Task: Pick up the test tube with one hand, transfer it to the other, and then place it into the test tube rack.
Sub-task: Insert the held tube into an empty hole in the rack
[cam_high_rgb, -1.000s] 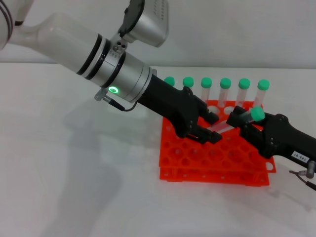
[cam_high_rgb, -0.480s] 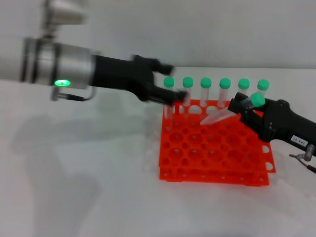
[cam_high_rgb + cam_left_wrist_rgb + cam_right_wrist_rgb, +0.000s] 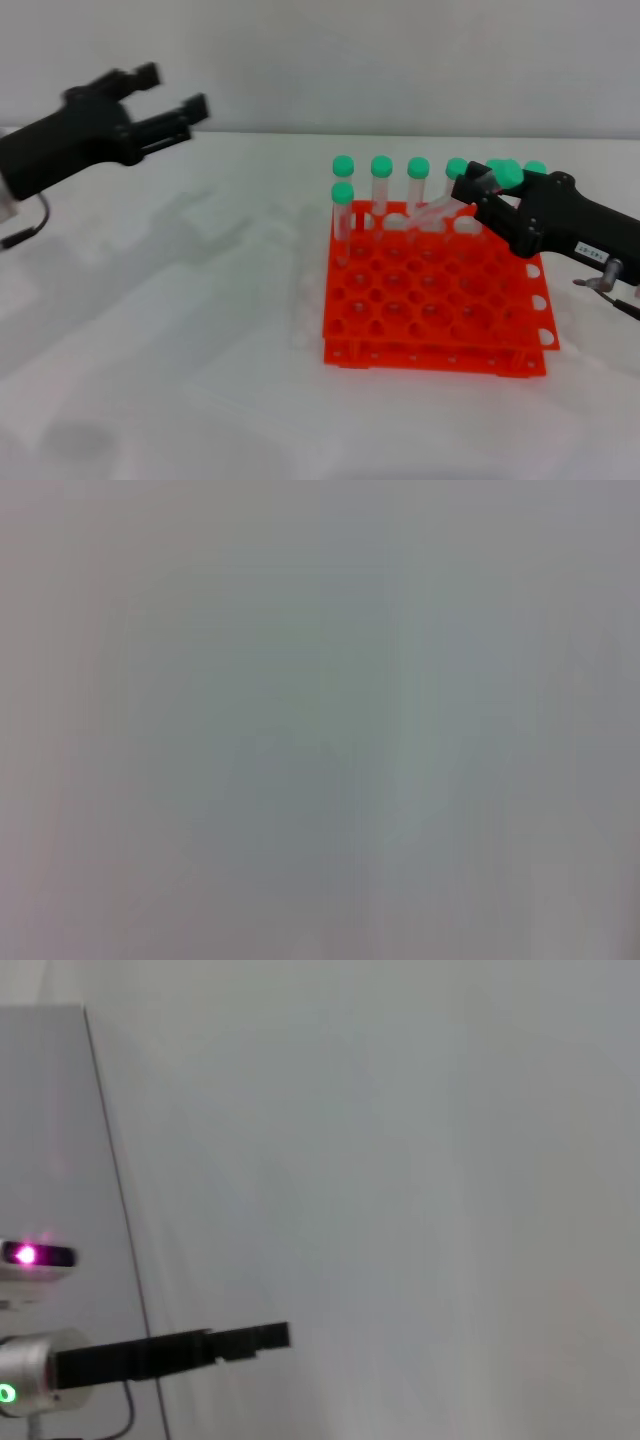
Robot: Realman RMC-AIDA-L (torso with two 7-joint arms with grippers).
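My right gripper (image 3: 478,188) is shut on the test tube (image 3: 440,207) just below its green cap. It holds the tube tilted over the back right part of the orange-red test tube rack (image 3: 430,305), with the tip pointing down-left above the rack's holes. My left gripper (image 3: 173,92) is open and empty, high at the far left, well away from the rack. It also shows far off in the right wrist view (image 3: 255,1337). The left wrist view shows only blank grey.
Several other green-capped tubes (image 3: 381,180) stand upright in the rack's back row, and one more (image 3: 343,205) stands at the left end of the row in front. The rack sits on a white table (image 3: 180,330) before a white wall.
My left gripper has let go of the tube and swung away to the far left and up. My right gripper keeps the tube and has shifted slightly back and up.
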